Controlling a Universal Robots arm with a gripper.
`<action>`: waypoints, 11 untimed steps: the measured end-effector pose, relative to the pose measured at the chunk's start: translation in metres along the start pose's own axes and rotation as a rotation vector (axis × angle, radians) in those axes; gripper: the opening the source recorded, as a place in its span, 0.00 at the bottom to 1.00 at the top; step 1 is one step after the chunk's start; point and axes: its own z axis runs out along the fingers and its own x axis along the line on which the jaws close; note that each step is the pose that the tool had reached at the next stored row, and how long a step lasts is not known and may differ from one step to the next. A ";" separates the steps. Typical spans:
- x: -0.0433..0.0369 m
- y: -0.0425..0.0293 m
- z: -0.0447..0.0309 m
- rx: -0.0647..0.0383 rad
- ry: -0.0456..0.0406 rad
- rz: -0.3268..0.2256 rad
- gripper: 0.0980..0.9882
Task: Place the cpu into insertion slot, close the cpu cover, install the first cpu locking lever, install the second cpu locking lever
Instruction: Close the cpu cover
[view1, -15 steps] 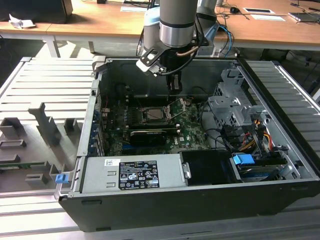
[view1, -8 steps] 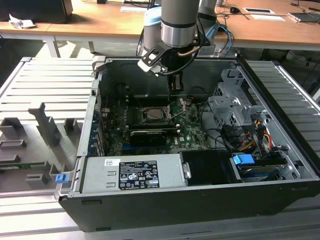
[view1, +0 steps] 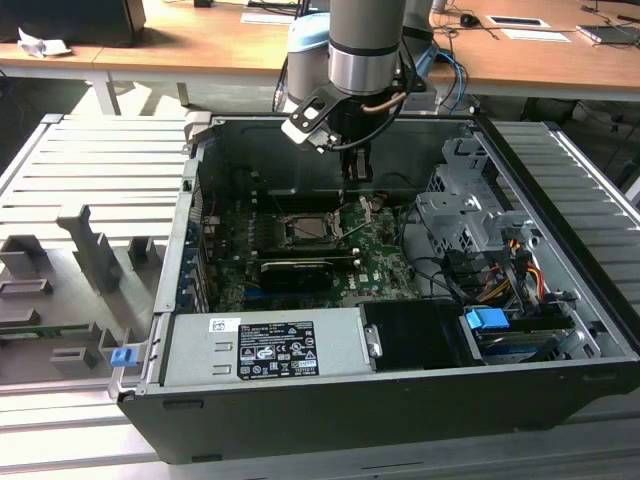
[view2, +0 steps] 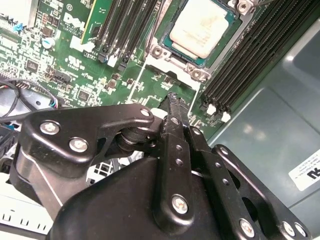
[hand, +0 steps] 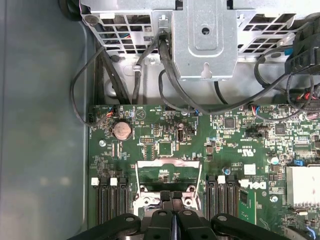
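Gripper (view2: 172, 100), fingers pressed together and holding nothing, hangs over the green motherboard (view2: 75, 65). The cpu (view2: 200, 27) lies seated in the insertion slot (view2: 232, 32), near the gripper but apart from it.

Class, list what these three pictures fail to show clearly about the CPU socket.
Exterior view: the insertion slot is too small for any detail.
First wrist view: the fingers hide much of the slot, and the picture's edge cuts off the rest.
Second wrist view: the picture's edge cuts off part of the cpu.
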 end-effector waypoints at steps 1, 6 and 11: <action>0.0000 0.0006 0.0000 0.000 0.0000 0.000 0.01; 0.0000 0.0048 0.0003 0.000 0.0000 0.000 0.01; 0.0001 0.0082 0.0005 0.000 -0.0001 0.000 0.01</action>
